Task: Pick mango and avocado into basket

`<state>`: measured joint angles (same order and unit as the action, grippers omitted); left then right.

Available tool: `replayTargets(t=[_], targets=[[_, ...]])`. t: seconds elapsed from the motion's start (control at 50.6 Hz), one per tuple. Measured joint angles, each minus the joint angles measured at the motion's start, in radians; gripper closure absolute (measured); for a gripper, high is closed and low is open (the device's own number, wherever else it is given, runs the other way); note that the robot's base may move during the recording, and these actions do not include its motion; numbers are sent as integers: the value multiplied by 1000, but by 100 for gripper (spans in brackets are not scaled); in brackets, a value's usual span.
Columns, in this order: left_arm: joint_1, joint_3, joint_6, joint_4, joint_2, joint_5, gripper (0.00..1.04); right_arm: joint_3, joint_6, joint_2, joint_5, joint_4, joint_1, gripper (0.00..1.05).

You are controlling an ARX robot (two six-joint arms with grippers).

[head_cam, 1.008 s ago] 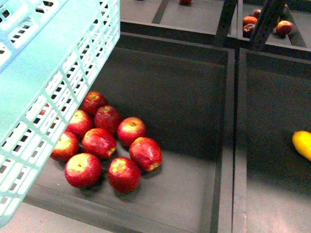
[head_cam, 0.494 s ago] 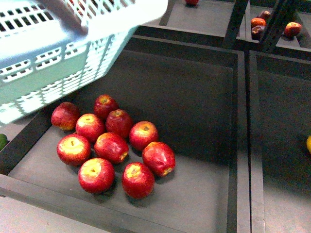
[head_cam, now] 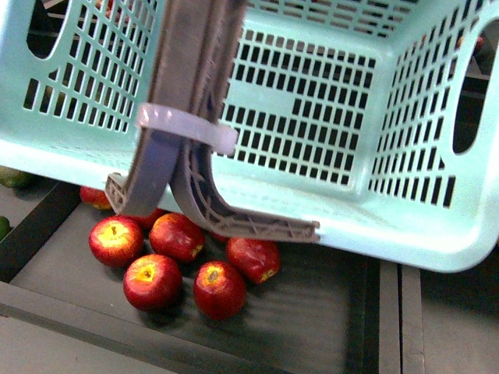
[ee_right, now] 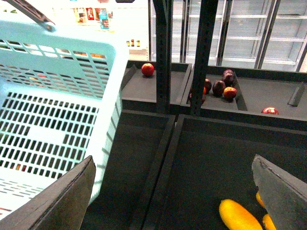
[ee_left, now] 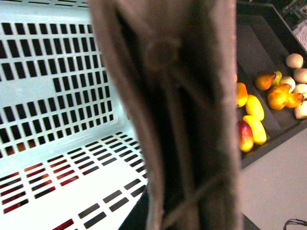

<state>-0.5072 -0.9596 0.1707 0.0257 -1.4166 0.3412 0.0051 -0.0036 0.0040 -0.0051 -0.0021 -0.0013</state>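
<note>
The pale teal basket (head_cam: 343, 117) hangs tilted and fills the upper front view, its inside empty. Its grey-brown handles (head_cam: 191, 93), bound by a white tie (head_cam: 187, 128), fill the left wrist view (ee_left: 182, 120). My left gripper is shut on them, and its fingers do not show. My right gripper (ee_right: 172, 201) is open and empty above a dark bin. A yellow-orange mango (ee_right: 240, 216) lies there between its fingers (ee_right: 62, 201), beside the basket (ee_right: 57, 96). A dark green fruit (head_cam: 12, 178), perhaps the avocado, shows at the left edge.
Several red apples (head_cam: 168, 261) lie in a dark bin (head_cam: 327, 343) under the basket. A bin of yellow and orange fruit (ee_left: 254, 120) shows in the left wrist view. Black shelf posts (ee_right: 165, 52) and bins of apples (ee_right: 223, 88) stand behind.
The basket has swung rightward and down across the front view, now covering its upper part and hiding some of the apples. The mango has left the front view.
</note>
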Motion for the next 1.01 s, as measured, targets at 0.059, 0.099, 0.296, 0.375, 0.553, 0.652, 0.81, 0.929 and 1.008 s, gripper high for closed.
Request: replayTargets(t=[0.059, 0.099, 0.296, 0.375, 0.553, 0.652, 0.81, 0.929, 1.008], targets=[[-34, 0, 11, 2, -12, -8, 99, 0, 0, 0, 0, 0, 0, 8], [-50, 0, 14, 6, -13, -31, 99, 0, 0, 0, 0, 0, 0, 8], [-92, 6, 2, 32, 23, -106, 99, 0, 0, 0, 0, 0, 0, 8], [-93, 6, 2, 35, 34, -108, 99, 0, 0, 0, 0, 0, 0, 8], [-97, 8, -10, 35, 37, -109, 99, 2, 16, 6, 33, -9, 10, 8], [-98, 10, -10, 35, 37, -105, 99, 54, 148, 141, 202, -43, -31, 8], [-100, 10, -12, 35, 37, -106, 99, 179, 208, 450, 82, 135, -266, 8], [-100, 10, -13, 35, 37, -106, 99, 340, 158, 866, 26, 340, -396, 8], [-100, 10, -12, 36, 37, -107, 99, 407, 87, 1118, -27, 412, -427, 8]])
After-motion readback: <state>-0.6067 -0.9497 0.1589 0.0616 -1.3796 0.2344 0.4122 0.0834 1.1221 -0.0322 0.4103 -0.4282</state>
